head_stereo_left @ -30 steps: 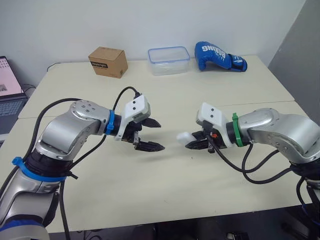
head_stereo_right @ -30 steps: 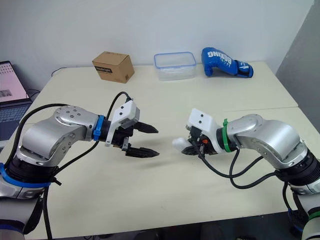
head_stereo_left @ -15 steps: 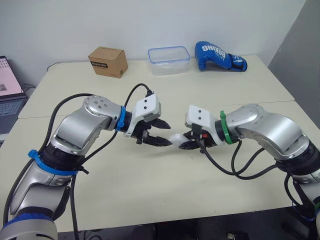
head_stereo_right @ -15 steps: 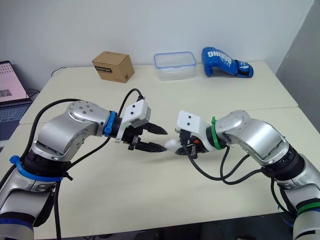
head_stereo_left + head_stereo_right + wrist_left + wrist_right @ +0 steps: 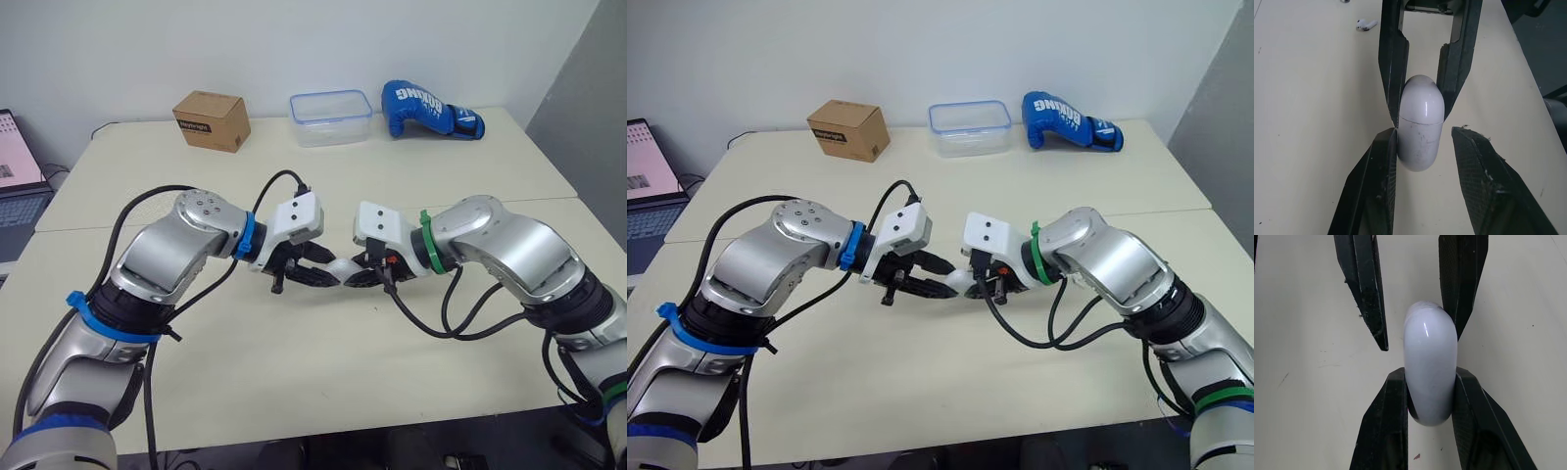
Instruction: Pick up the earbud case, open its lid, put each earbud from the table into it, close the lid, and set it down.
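Observation:
The white earbud case (image 5: 342, 268) hangs just above the table's middle with its lid down, a thin seam showing across it. My right gripper (image 5: 1430, 373) is shut on one end of the case (image 5: 1430, 364). My left gripper (image 5: 1425, 131) comes from the opposite side and straddles the other end of the case (image 5: 1421, 128). One left finger (image 5: 1382, 166) touches the shell, and a gap remains at the other finger (image 5: 1484, 171), so this gripper is open. A white earbud (image 5: 1365, 23) lies on the table beyond the grippers.
Along the table's far edge stand a cardboard box (image 5: 212, 120), a clear plastic container (image 5: 330, 117) with a blue rim, and a blue boxing glove (image 5: 429, 110). A laptop (image 5: 18, 166) sits off the left side. Black cables loop under both forearms.
Both arms have swung toward each other over the table's middle. My left gripper's fingers have narrowed from wide open and now flank the case's free end. The right gripper kept its hold.

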You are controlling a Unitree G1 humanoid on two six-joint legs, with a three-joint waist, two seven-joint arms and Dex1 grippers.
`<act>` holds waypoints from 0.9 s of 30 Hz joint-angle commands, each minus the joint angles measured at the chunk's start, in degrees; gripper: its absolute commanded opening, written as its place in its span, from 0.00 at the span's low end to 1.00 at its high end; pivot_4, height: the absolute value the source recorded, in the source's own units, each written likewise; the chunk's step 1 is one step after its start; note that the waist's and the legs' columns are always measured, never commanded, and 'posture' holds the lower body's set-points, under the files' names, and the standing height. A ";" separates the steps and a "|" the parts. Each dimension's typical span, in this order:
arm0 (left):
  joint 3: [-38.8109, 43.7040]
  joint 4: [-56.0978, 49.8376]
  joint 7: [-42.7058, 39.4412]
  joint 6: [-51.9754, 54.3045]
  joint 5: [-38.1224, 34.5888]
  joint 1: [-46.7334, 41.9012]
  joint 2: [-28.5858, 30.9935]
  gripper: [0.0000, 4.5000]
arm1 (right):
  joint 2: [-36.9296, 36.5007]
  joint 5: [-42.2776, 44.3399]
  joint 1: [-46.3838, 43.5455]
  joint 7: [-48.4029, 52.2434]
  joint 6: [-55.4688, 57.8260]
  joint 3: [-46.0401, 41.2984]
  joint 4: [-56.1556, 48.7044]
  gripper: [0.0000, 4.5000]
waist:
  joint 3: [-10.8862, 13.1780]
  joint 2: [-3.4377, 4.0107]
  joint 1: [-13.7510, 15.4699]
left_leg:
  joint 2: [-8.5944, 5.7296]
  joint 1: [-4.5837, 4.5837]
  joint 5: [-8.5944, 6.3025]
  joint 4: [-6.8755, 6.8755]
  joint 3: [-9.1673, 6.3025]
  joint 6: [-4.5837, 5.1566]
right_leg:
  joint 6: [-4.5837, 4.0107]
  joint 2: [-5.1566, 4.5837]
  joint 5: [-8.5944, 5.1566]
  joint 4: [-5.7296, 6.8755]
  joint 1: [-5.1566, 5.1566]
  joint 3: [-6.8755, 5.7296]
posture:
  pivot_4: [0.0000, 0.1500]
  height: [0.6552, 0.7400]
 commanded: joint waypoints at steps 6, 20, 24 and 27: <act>-0.52 0.03 -1.23 -0.68 1.27 -1.70 -0.67 0.32 | 0.73 -1.61 -2.66 1.67 0.18 -0.85 -0.69 0.17 | 0.00 0.00 0.00 | 0.00 0.00 0.00 0.00 0.00 0.00 | 0.00 0.00 0.00 0.01 0.00 0.01 | 1.00 0.89; -0.61 1.19 -1.24 -1.47 3.01 -2.00 -1.58 0.17 | 1.60 -2.45 -3.77 2.72 0.67 -0.71 -0.64 0.17 | 0.00 0.00 -0.01 | -0.01 -0.01 0.00 0.01 0.01 0.00 | 0.00 -0.01 0.00 0.02 -0.01 0.01 | 1.00 0.89; -0.43 1.19 -1.18 -1.94 3.47 -1.82 -1.84 0.17 | 1.91 -3.07 -3.62 3.20 0.46 -0.80 -0.63 0.17 | 0.00 0.00 -0.01 | -0.01 -0.01 0.00 0.02 0.01 -0.01 | 0.00 -0.01 0.00 0.02 -0.01 0.01 | 1.00 0.89; 0.13 0.91 -0.85 -1.61 3.41 -1.47 -2.01 0.17 | 1.47 -3.43 -3.24 4.18 -0.38 -0.57 -1.04 0.33 | 0.00 0.00 -0.01 | -0.01 -0.01 0.00 0.02 0.01 -0.01 | 0.00 -0.01 0.00 0.02 -0.01 0.02 | 1.00 0.89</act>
